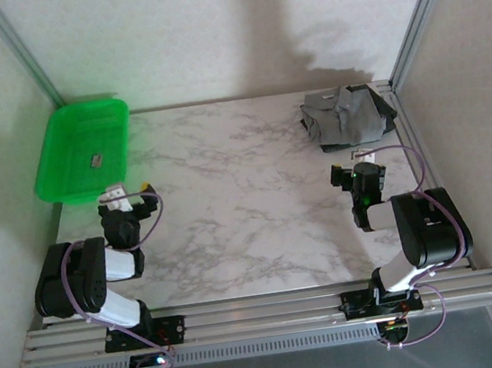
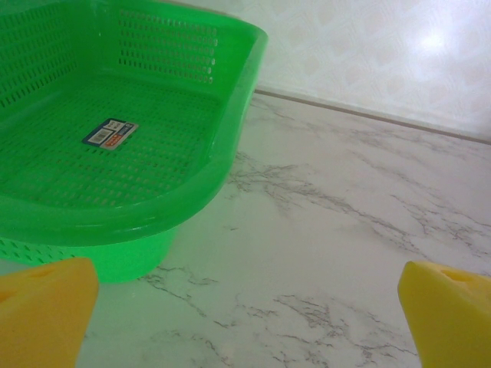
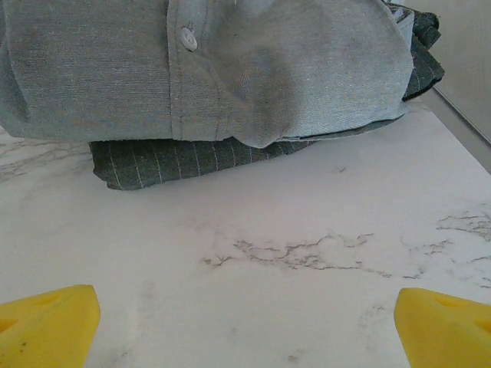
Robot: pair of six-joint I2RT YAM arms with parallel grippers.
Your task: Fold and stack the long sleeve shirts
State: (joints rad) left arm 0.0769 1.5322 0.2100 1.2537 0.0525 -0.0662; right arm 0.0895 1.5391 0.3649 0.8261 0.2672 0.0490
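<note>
The grey shirt point(image 3: 230, 69) is heaped on the charcoal shirt point(image 3: 161, 165). The left tool point(image 2: 245, 314) and right tool point(image 3: 245, 326) are held wide open, empty.

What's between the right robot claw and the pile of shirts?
Nothing. In the right wrist view, bare marble table lies between the right gripper and the shirts.

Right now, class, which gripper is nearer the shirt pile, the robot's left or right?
Right. The right gripper faces the shirt pile just beyond it; the left gripper sits far across, by the green tray.
</note>
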